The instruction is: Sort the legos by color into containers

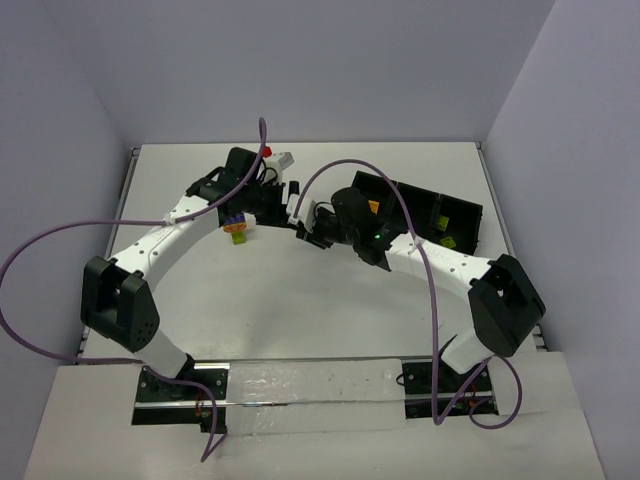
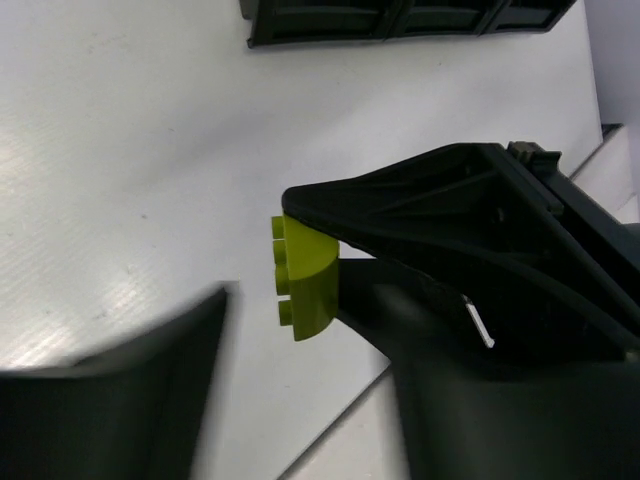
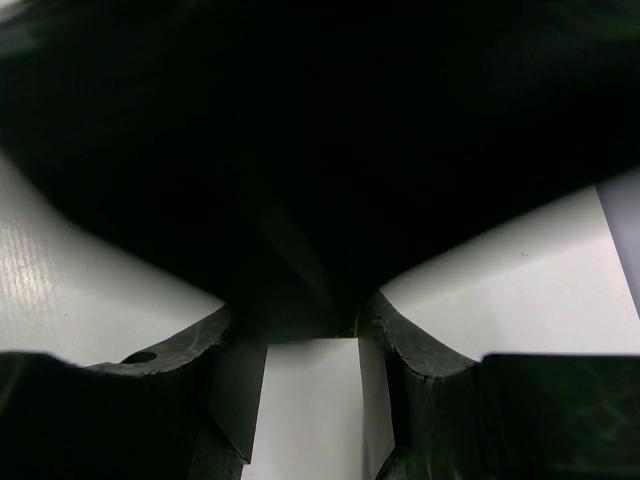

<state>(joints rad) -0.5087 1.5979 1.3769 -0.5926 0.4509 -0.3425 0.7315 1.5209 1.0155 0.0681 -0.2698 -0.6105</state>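
Observation:
A lime green lego (image 2: 308, 275) hangs above the table, pinched at the tip of my right gripper (image 1: 300, 220), whose upper finger (image 2: 420, 215) shows sharply in the left wrist view. My left gripper (image 1: 274, 207) is open, and its blurred fingers (image 2: 110, 400) stand on either side of that brick without touching it. In the right wrist view my right gripper (image 3: 305, 345) shows a narrow gap and only a green sliver at the tips, under the dark left gripper. A small stack of blue-purple, orange and green legos (image 1: 236, 228) sits on the table. The black tray (image 1: 462, 215) lies at the back right.
The tray's near wall (image 2: 400, 22) shows at the top of the left wrist view. An orange brick (image 1: 373, 207) and green bricks (image 1: 441, 223) lie in tray sections. Purple cables loop over both arms. The table's middle lies below the grippers.

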